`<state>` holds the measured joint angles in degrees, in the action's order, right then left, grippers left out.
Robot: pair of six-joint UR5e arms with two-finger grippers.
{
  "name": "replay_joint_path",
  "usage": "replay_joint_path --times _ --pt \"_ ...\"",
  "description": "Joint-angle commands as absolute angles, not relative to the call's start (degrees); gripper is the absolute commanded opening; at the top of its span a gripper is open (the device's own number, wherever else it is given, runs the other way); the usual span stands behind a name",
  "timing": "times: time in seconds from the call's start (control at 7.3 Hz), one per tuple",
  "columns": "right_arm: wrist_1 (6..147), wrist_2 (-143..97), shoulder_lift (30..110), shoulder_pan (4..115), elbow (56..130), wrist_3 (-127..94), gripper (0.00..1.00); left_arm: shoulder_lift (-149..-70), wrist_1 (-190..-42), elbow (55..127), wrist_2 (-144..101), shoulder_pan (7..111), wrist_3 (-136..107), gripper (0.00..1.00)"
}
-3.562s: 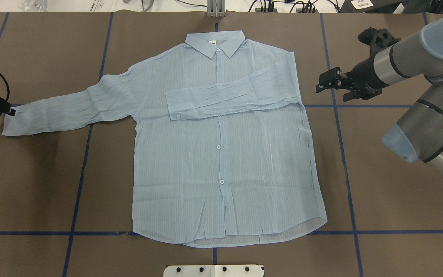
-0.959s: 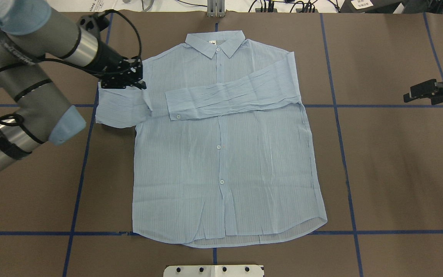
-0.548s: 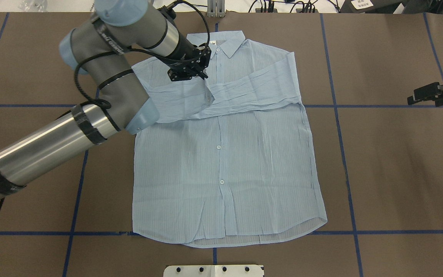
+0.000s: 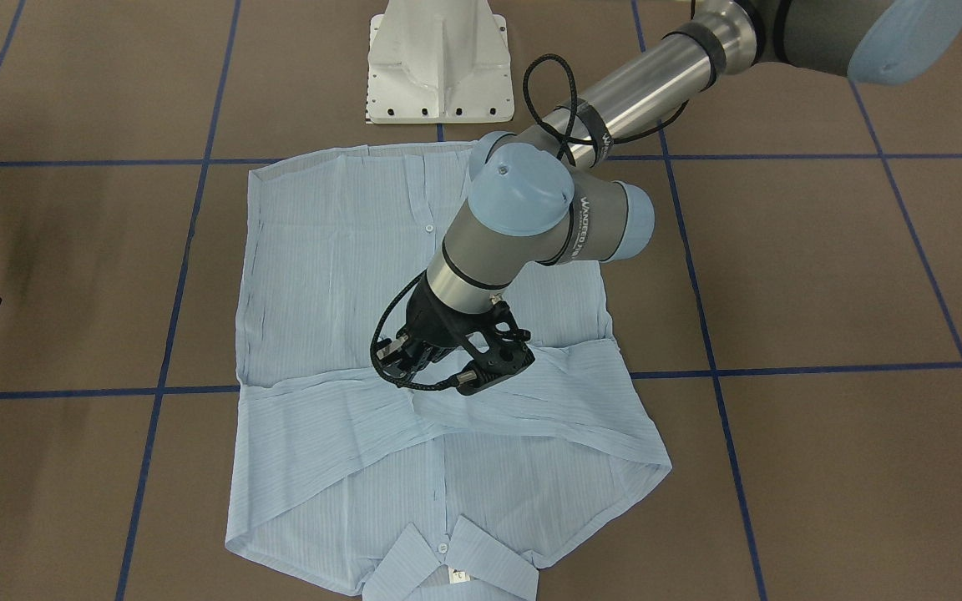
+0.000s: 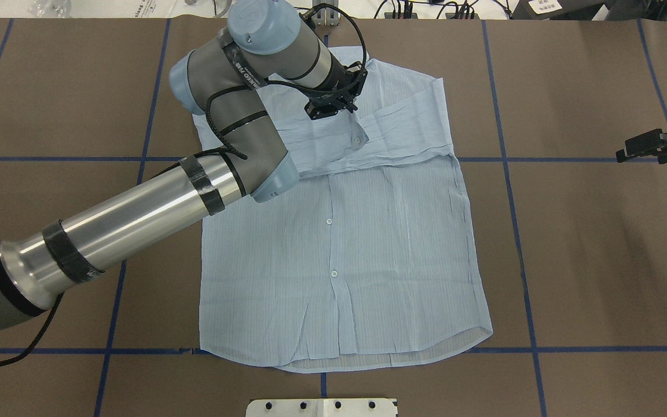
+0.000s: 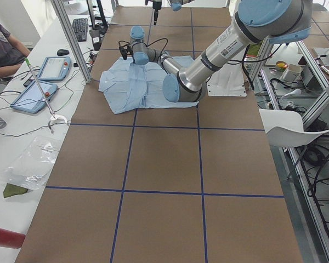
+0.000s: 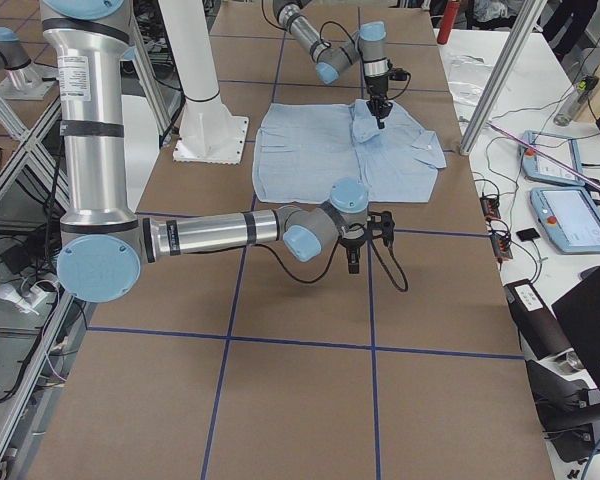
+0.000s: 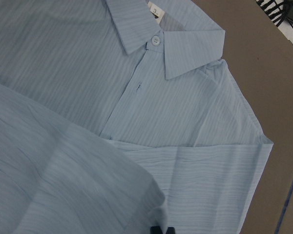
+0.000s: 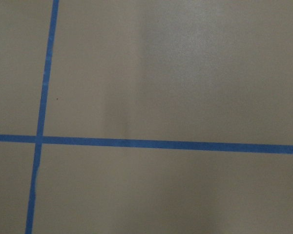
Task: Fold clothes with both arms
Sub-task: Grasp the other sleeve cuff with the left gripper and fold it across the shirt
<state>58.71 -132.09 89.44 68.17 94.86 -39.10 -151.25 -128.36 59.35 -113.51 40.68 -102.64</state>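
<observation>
The pale-blue striped shirt [image 5: 339,249] lies flat on the brown table, buttons up, collar [image 8: 185,48] at the far side. Its right sleeve [image 5: 414,124] lies folded across the chest. My left gripper [image 5: 334,109] is shut on the left sleeve [image 5: 322,139] near the cuff and holds it raised over the upper chest, just short of the collar. In the front view the left gripper [image 4: 431,374] hangs over the crossed sleeves. The sleeve cloth drapes across the left wrist view [image 8: 63,185]. My right gripper [image 5: 634,149] is open, empty and off the shirt, over the bare table to its right.
The white pedestal base [image 4: 439,58] stands at the near edge behind the shirt's hem. Blue tape lines [image 5: 513,191] grid the brown table [image 5: 600,260]. Tablets and cables lie on the desk [image 6: 55,68] beyond the far edge.
My left gripper has carried the left sleeve to the right, from beside the shirt to over the chest near the collar. The right gripper has moved right, farther from the shirt.
</observation>
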Motion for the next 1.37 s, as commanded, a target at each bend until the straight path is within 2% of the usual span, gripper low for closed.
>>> replay_joint_path --times 0.0,0.27,0.41,0.55,0.68,0.96,1.1,1.23 --pt "58.62 -132.1 89.39 68.12 94.4 -38.94 0.99 -153.46 -129.98 55.99 -109.88 38.68 -102.83 0.0" --pt "58.62 -132.1 89.3 68.12 93.96 -38.76 0.99 -154.42 -131.73 54.68 -108.3 37.89 -103.71 0.0" --pt "58.62 -132.1 89.3 68.12 93.78 -38.76 0.99 -154.51 -133.31 53.54 -107.06 37.62 -104.06 0.04" --pt "58.62 -132.1 89.3 68.12 93.69 -38.76 0.99 -154.86 -134.11 53.26 -107.05 37.53 -104.15 0.3" --pt "58.62 -132.1 89.3 68.12 93.6 -38.76 0.99 -155.91 -134.3 52.22 -107.05 37.53 -104.85 0.65" --pt "58.71 -132.27 88.95 68.12 94.13 -39.8 0.99 -158.02 -134.12 52.29 -107.05 37.09 -107.82 0.84" --pt "58.62 -132.28 88.77 68.03 94.83 -41.12 1.0 -157.33 -133.6 54.3 -107.49 37.18 -107.32 0.84" --pt "58.54 -132.1 88.6 66.29 97.27 -48.18 1.0 -152.19 -133.33 61.54 -108.19 37.09 -106.88 0.84"
